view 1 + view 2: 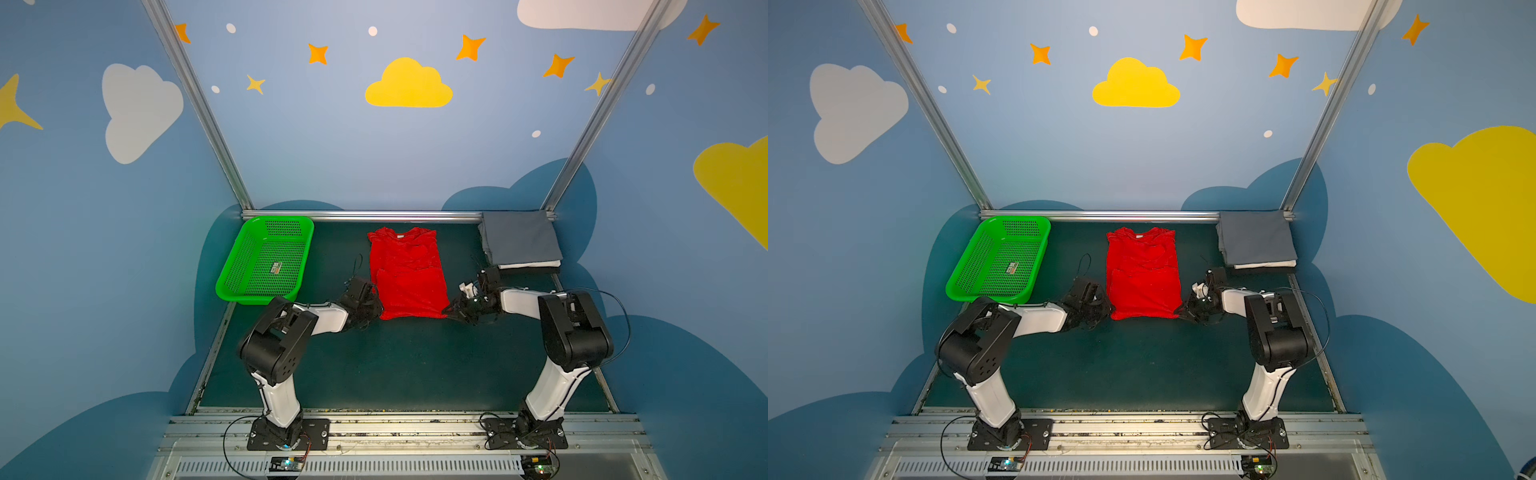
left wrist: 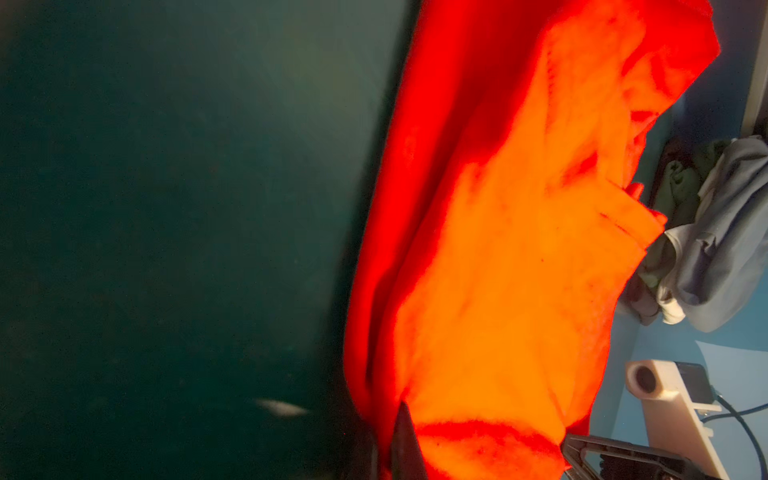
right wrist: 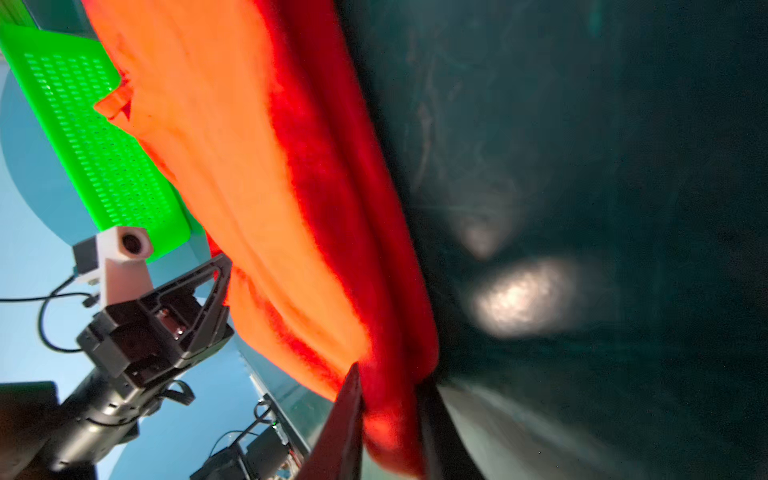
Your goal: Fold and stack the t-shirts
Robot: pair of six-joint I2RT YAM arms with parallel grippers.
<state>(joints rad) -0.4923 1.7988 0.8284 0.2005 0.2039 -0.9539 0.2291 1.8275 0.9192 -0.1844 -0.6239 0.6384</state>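
The red t-shirt [image 1: 407, 274] [image 1: 1144, 274] lies flat in the middle of the dark green mat, sleeves folded in, neck label toward the back wall. My left gripper [image 1: 376, 309] [image 1: 1108, 311] is at its near left corner, shut on the hem. In the left wrist view the cloth [image 2: 519, 249] runs into the left gripper [image 2: 392, 411]. My right gripper [image 1: 446, 311] [image 1: 1179, 311] is shut on the near right corner. The right wrist view shows a thick red fold [image 3: 249, 187] pinched in the right gripper [image 3: 386, 374]. Folded t-shirts are stacked at the back right, grey [image 1: 519, 241] [image 1: 1256, 239] above white and black.
A green perforated basket [image 1: 266, 259] [image 1: 1000, 257] [image 3: 95, 137] stands at the back left, holding only a small label. An aluminium rail [image 1: 361, 215] runs along the back of the mat [image 1: 395, 365]. Blue walls close in both sides.
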